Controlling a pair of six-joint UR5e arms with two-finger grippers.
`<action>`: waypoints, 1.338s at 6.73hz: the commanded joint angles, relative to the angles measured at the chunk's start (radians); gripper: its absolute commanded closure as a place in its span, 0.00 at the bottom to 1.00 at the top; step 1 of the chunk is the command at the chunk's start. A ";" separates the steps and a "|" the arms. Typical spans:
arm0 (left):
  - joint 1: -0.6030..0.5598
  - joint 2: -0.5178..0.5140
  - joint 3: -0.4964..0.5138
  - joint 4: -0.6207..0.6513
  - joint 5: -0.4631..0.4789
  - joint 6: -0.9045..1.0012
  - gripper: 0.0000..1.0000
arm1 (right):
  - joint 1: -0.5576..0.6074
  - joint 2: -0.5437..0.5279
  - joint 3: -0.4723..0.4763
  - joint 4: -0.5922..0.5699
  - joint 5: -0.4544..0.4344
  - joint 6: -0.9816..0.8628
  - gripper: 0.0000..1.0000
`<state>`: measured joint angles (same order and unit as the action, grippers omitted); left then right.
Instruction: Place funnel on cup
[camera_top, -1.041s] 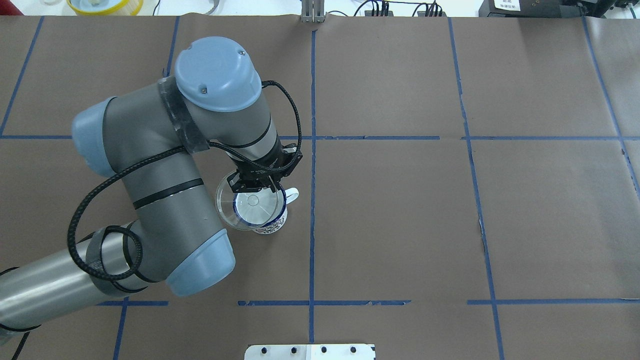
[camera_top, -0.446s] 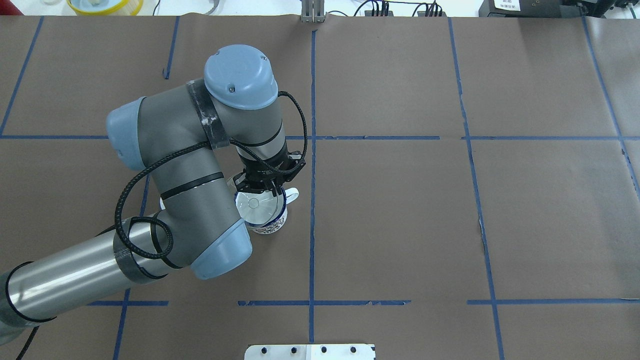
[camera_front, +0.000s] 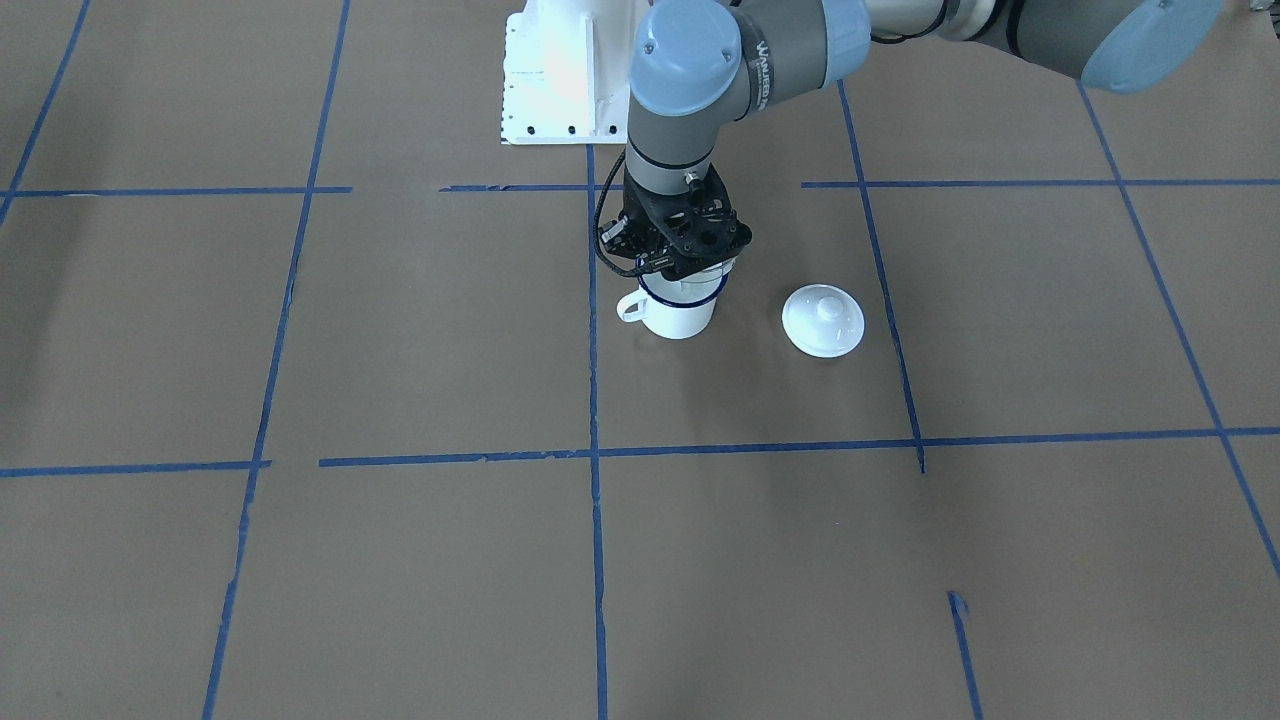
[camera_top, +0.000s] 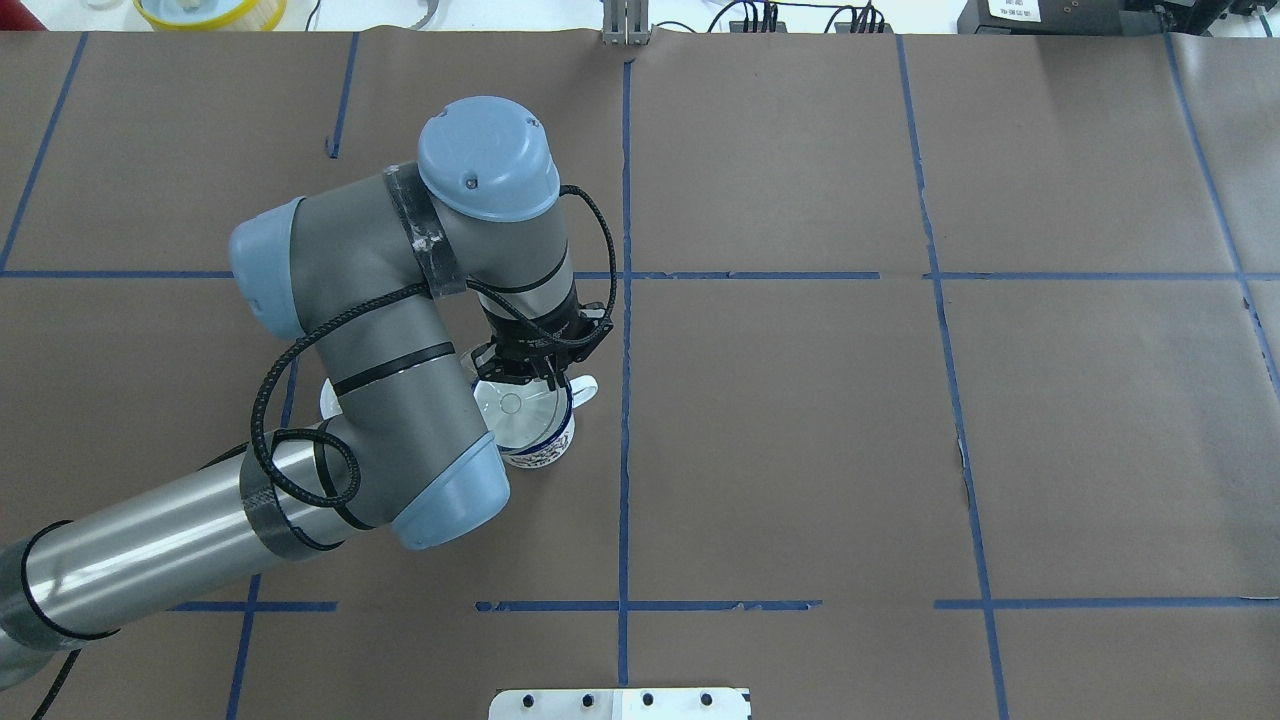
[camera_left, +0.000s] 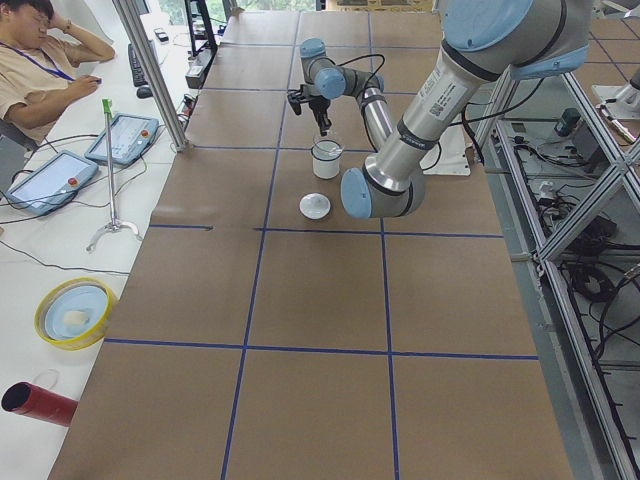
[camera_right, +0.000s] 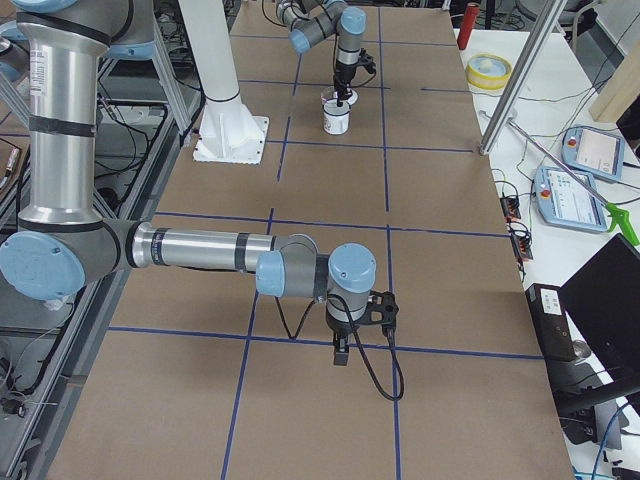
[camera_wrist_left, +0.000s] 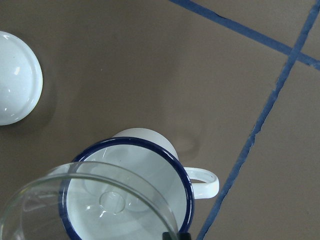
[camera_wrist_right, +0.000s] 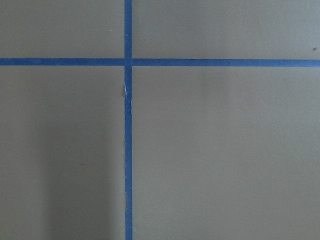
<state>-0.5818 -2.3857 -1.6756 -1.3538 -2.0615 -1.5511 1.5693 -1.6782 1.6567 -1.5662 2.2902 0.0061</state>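
The white cup (camera_top: 545, 440) with a dark blue rim stands on the brown table, its handle toward the blue centre line. It also shows in the front view (camera_front: 680, 310) and the left wrist view (camera_wrist_left: 145, 137). My left gripper (camera_top: 522, 378) is shut on the rim of the clear funnel (camera_top: 510, 405) and holds it over the cup's mouth. In the left wrist view the funnel (camera_wrist_left: 112, 202) sits a little off-centre over the cup. I cannot tell if it touches the rim. My right gripper (camera_right: 340, 352) shows only in the right side view, and it is open.
A white round knobbed lid (camera_front: 823, 320) lies on the table beside the cup, on my left arm's side, and shows in the left wrist view (camera_wrist_left: 15, 77). Blue tape lines (camera_top: 625, 450) cross the brown table. The robot's white base plate (camera_front: 550, 75) is at the near edge.
My left arm has moved down with the funnel. The funnel hung a little off-centre over the cup's mouth before and still does.
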 joint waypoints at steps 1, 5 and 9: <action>0.000 -0.001 0.046 -0.040 0.004 0.000 1.00 | 0.000 0.000 0.000 0.000 0.000 0.000 0.00; -0.025 0.014 -0.025 -0.031 0.001 0.092 0.00 | 0.000 0.000 0.000 0.000 0.000 0.000 0.00; -0.399 0.355 -0.296 -0.039 -0.157 0.826 0.00 | 0.000 0.000 0.000 0.000 0.000 0.000 0.00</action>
<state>-0.8369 -2.1255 -1.9490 -1.3918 -2.1373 -0.9891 1.5693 -1.6782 1.6567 -1.5662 2.2902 0.0061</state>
